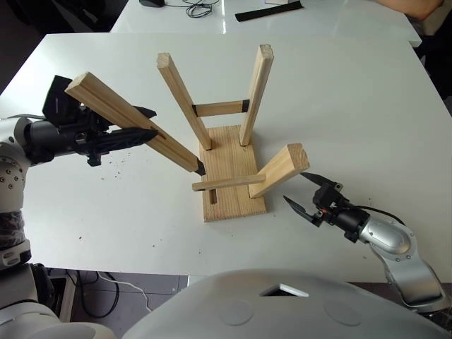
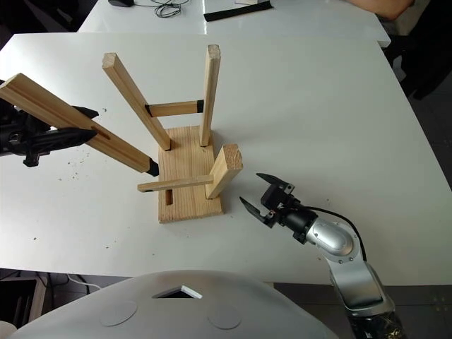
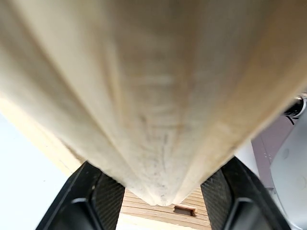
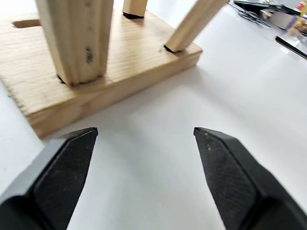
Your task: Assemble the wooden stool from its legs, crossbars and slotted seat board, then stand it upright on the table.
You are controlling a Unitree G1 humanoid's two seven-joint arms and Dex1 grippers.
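Observation:
The slotted seat board (image 1: 236,196) lies flat on the white table (image 1: 353,106). Two legs (image 1: 182,90) (image 1: 256,85) stand up from its far end, joined by a crossbar (image 1: 219,108). A third leg (image 1: 280,169) leans in the near right slot, with a second crossbar (image 1: 222,182) running left from it. My left gripper (image 1: 145,124) is shut on the fourth leg (image 1: 120,111), held slanted with its lower end at the board's left edge. The right gripper (image 1: 295,187) hovers open just right of the board's near corner (image 4: 33,120), holding nothing.
Small wood crumbs (image 1: 116,167) dot the table left of the board. A black strap (image 1: 268,10) and cables (image 1: 201,8) lie on a second table behind. Bare tabletop stretches to the right and far left.

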